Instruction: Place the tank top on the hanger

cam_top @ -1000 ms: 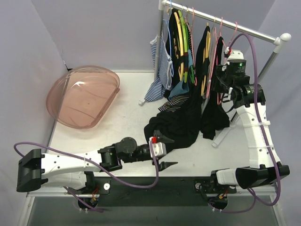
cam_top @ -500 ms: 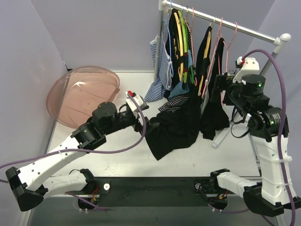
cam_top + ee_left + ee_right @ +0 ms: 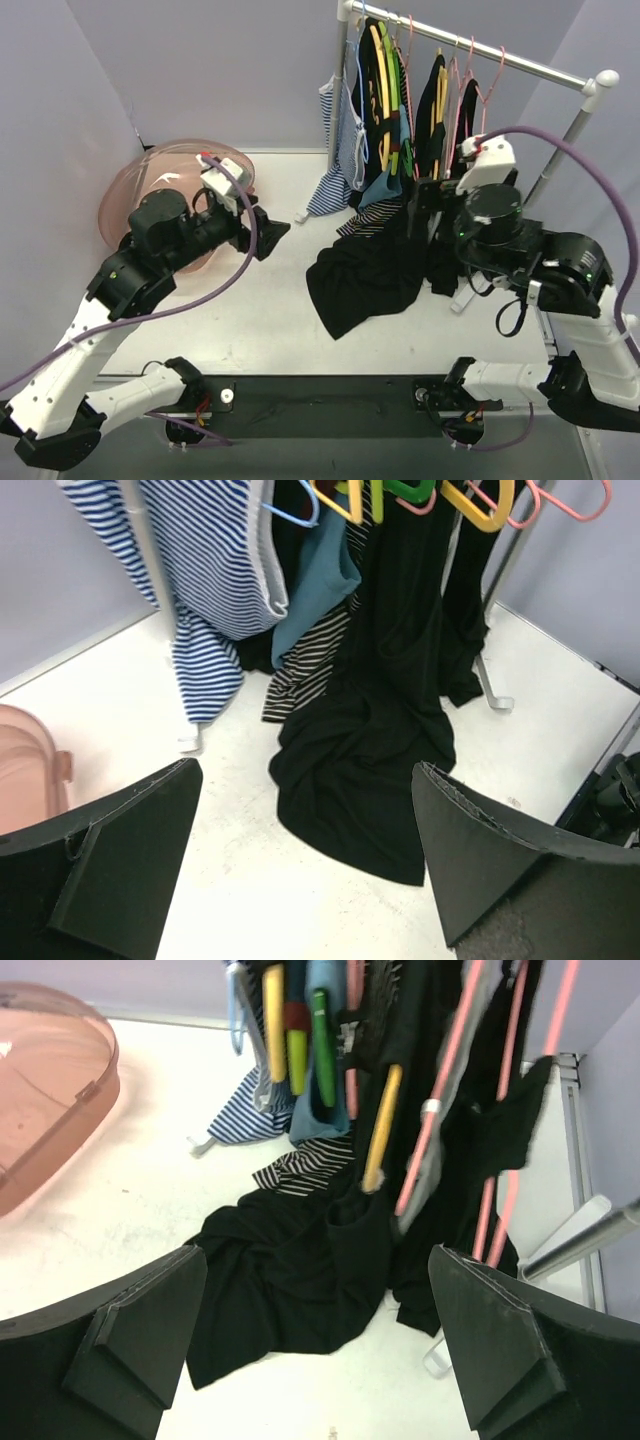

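Black tank top point(image 3: 503, 1128) hanging on the pink hanger point(image 3: 445, 1065) from the far-right rail point(image 3: 520, 61); left end effector point(image 3: 305, 772) and right end effector point(image 3: 317, 1255) both spread wide, empty.

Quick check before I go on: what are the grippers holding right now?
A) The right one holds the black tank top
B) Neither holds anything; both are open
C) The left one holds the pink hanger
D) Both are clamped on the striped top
B: in the wrist views, the left gripper and the right gripper each show jaws spread wide, with nothing between them.
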